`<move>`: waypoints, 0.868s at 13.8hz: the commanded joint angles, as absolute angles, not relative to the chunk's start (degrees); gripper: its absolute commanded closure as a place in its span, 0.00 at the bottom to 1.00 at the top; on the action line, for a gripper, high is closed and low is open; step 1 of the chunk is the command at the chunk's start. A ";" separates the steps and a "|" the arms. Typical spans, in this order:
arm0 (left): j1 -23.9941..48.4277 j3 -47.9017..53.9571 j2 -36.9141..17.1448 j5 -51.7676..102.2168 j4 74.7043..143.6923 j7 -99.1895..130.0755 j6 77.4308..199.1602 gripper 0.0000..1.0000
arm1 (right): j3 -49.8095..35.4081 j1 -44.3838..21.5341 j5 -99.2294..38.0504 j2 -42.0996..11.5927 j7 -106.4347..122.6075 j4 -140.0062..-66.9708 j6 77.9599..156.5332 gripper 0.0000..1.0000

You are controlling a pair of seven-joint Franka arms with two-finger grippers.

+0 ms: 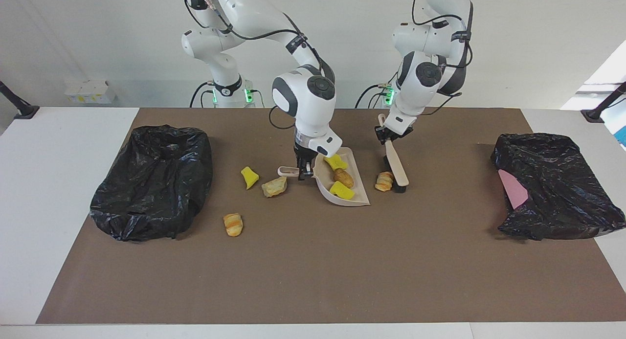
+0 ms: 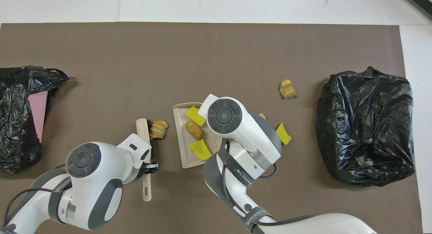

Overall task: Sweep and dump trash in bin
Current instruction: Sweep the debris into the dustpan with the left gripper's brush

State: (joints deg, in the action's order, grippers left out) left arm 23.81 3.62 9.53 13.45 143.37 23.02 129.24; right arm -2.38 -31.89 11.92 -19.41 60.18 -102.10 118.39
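Observation:
My left gripper (image 1: 386,135) is shut on the handle of a beige brush (image 1: 397,169). The brush's black bristles rest on the mat against a croissant-like piece of trash (image 1: 384,181), just beside the open lip of the beige dustpan (image 1: 362,196). My right gripper (image 1: 303,171) is shut on the dustpan's handle. In the pan lie two yellow sponge chunks (image 2: 195,115) (image 2: 200,149) and a brown bread lump (image 2: 194,130). Loose on the mat, toward the right arm's end, are a yellow sponge (image 1: 249,176), a bread lump (image 1: 274,186) and a croissant (image 1: 233,224).
A black bag-lined bin (image 1: 151,182) stands at the right arm's end of the brown mat. A second black bag (image 1: 557,187) with a flat pink sheet (image 1: 512,188) on it lies at the left arm's end. The right arm's wrist hides its gripper in the overhead view.

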 commanded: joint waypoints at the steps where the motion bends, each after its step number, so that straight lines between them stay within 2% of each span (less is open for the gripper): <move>1: 29.43 3.25 5.28 17.22 141.33 21.71 134.19 1.00 | -2.55 -31.73 12.13 -18.98 60.38 -103.27 119.71 1.00; 5: 34.36 3.60 2.99 21.44 136.68 21.80 134.91 1.00 | -2.55 -31.64 12.13 -18.98 60.29 -103.01 119.53 1.00; 12: 27.26 2.46 5.97 19.87 136.06 22.85 132.45 1.00 | -2.64 -30.76 12.04 -18.90 60.21 -102.30 119.79 1.00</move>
State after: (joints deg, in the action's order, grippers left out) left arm 29.20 2.52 4.53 20.19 136.46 22.81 134.15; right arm -2.27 -31.60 11.91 -19.39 60.18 -101.91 118.44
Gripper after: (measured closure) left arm 0.744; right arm 0.687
